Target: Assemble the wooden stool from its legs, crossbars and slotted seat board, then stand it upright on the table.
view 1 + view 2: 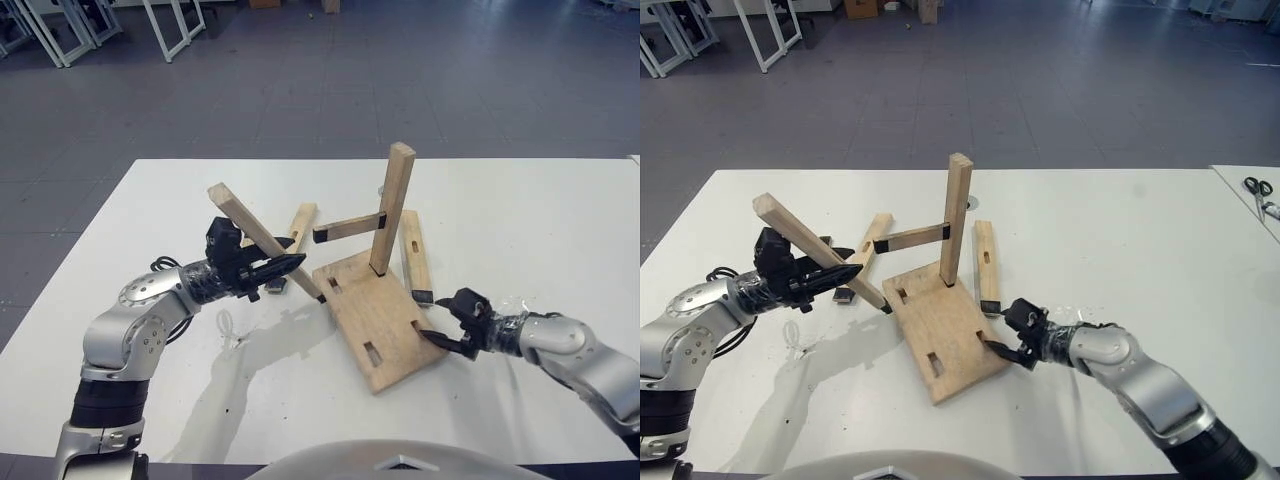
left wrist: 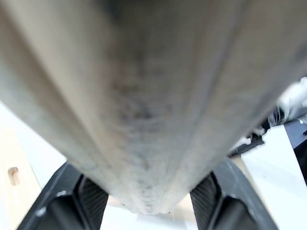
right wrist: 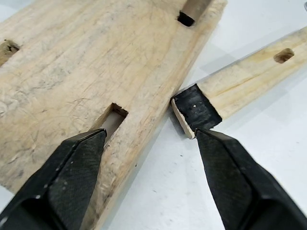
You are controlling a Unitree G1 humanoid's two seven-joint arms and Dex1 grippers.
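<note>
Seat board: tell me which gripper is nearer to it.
Right. The right gripper straddles the edge of the seat board, fingers open. The left gripper holds a tilted leg off the board's left side.

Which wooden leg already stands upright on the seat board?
The tall pale wooden leg at the slotted wooden seat board's far edge; the left claw holds a tilted leg.

The seat board [image 1: 375,325] lies flat, upright leg [image 1: 391,208] in it, tilted leg [image 1: 243,214] beside.

Both head eyes look down on the seat board [image 1: 378,318]; the right wrist camera hugs its edge, the left presses against a leg [image 2: 144,96].
</note>
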